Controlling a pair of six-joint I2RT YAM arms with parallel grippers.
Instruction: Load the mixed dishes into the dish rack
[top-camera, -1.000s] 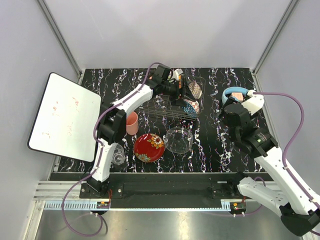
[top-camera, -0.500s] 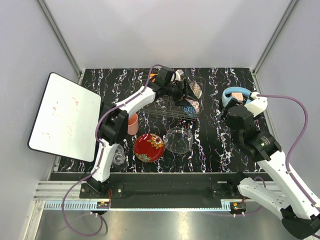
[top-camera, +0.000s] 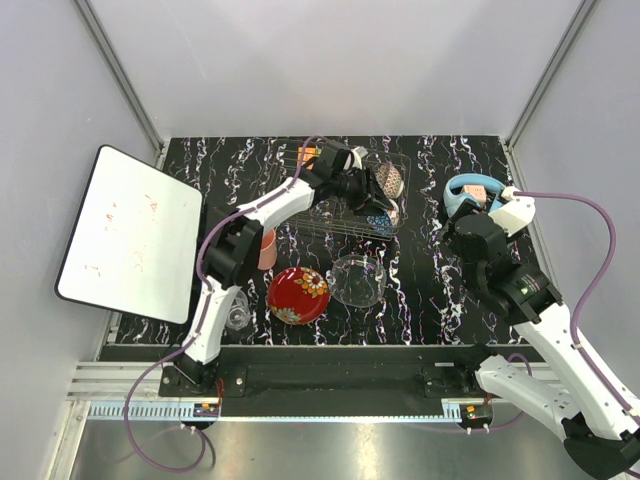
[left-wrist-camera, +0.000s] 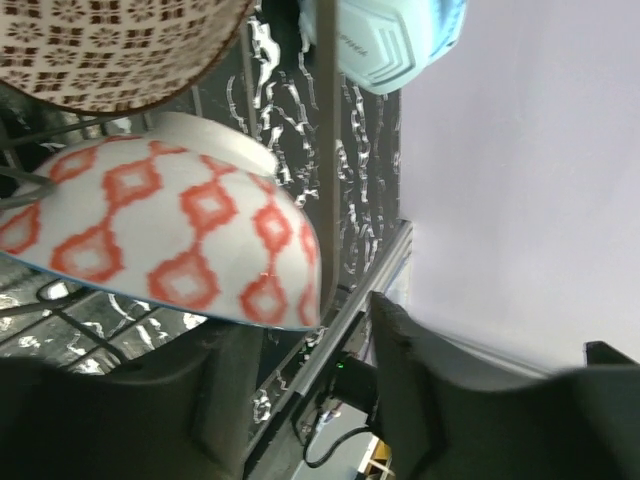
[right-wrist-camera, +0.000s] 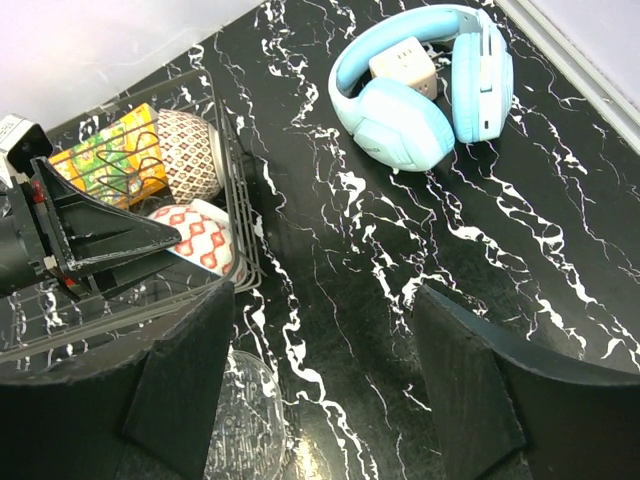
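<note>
The wire dish rack (top-camera: 335, 215) holds the small beige patterned bowl (top-camera: 392, 180) and the blue patterned bowl (top-camera: 381, 213), white with red diamonds outside, both on edge at its right end. My left gripper (top-camera: 372, 196) reaches into the rack, closing, its jaws just below the blue patterned bowl's rim (left-wrist-camera: 170, 240) in the left wrist view (left-wrist-camera: 305, 345). The pink cup (top-camera: 265, 246), red floral bowl (top-camera: 298, 295), clear bowl (top-camera: 357, 280) and small clear glass cup (top-camera: 237, 312) stand on the table. My right gripper (right-wrist-camera: 325, 400) is open and empty over bare table.
Light-blue headphones (top-camera: 470, 190) lie at the right, around a small beige cube (right-wrist-camera: 402, 64). An orange-green box (right-wrist-camera: 105, 150) sits at the rack's far side. A flat white board (top-camera: 130, 230) overhangs the table's left edge. The rack's right wall (right-wrist-camera: 235, 220) stands beside the left gripper.
My left gripper has moved right along the rack, closer to the two bowls at its right end. The right arm has shifted only slightly.
</note>
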